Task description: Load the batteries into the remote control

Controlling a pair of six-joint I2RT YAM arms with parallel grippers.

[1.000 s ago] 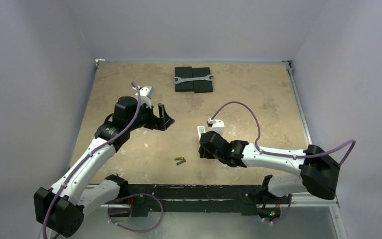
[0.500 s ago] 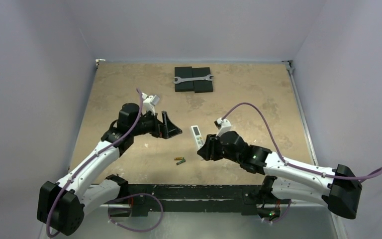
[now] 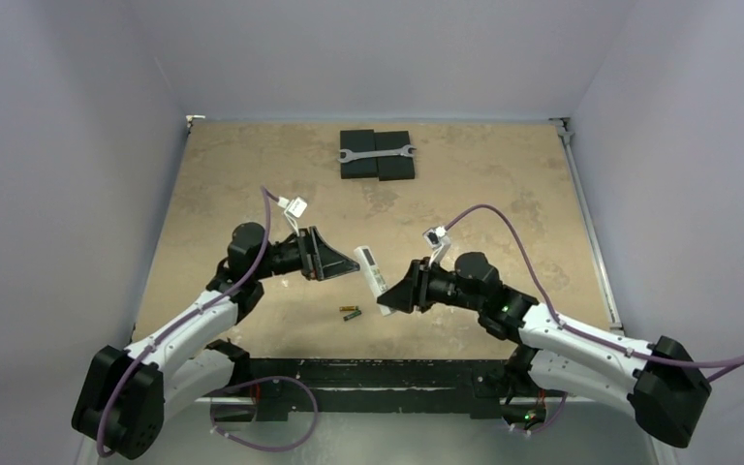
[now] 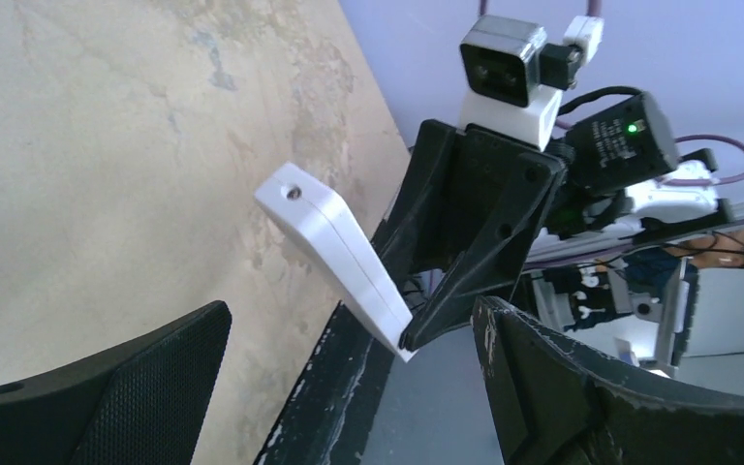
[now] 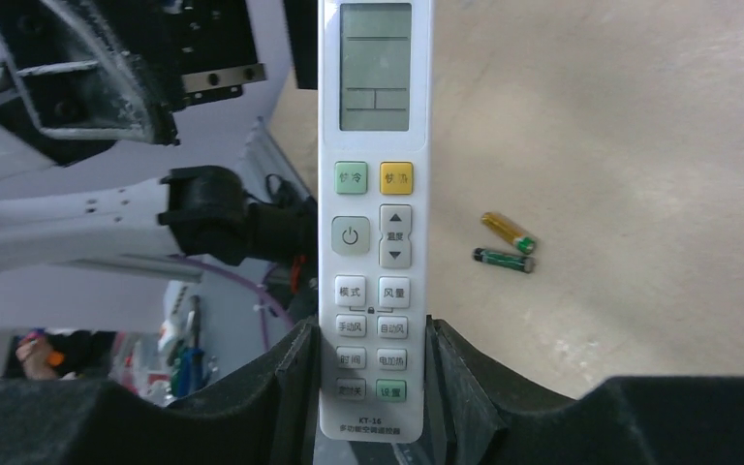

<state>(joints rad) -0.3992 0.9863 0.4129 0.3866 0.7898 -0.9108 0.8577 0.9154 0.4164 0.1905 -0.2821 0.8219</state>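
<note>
White remote [image 5: 376,223] aloft; gold, green batteries [image 5: 504,258] adjacent.

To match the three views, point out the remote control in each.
Top external: remote control, centre, held aloft.
Left wrist: centre, back and edge showing.
Right wrist: centre, buttons facing the camera.
Shared landmark: right tool clamping its button end.

Tan table [image 3: 504,194], gold battery [image 3: 349,309] and green battery [image 3: 354,317] side by side near front, black blocks [image 3: 377,167] at back.
</note>
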